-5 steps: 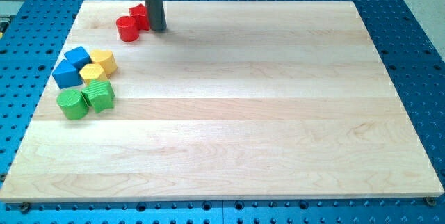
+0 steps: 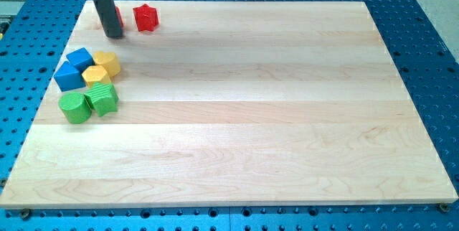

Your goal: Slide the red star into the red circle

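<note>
The red star [image 2: 146, 17] lies near the board's top-left edge, in full view. My tip [image 2: 113, 35] is down on the board to the star's left, a short gap away. The red circle [image 2: 119, 19] is mostly hidden behind the rod; only a thin red sliver shows at the rod's right side. The star and the circle look apart, with bare wood between them.
A cluster sits at the view's left below my tip: two blue blocks [image 2: 79, 58] [image 2: 69, 76], two yellow blocks [image 2: 107, 62] [image 2: 95, 75], a green cylinder [image 2: 74, 107] and a green block [image 2: 102, 97]. The board's top edge [image 2: 229, 3] is close behind the star.
My tip has moved left from the star's right side to its left. The red circle has shifted left and is now mostly behind the rod. The star is uncovered.
</note>
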{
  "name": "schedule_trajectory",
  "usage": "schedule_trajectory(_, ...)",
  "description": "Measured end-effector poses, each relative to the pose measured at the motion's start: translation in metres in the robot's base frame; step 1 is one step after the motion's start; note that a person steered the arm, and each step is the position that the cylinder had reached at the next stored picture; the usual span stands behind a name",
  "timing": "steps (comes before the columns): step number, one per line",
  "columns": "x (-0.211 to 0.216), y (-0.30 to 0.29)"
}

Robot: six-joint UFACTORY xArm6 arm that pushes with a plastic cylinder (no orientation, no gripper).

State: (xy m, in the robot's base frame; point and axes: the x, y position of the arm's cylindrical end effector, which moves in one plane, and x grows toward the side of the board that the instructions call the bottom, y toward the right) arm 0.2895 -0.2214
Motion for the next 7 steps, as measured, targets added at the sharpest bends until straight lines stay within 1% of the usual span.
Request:
schedule_trajectory(1,0.000,-0.002)
schedule_trajectory(2,0.004,0.010)
schedule_trajectory(3,0.030,0.051)
schedule_trajectory(4,0.043,0.106)
schedule_trajectory(5,0.020,0.157)
schedule_trajectory(6,-0.034,0.166)
schedule_trajectory(7,-0.045,0.133)
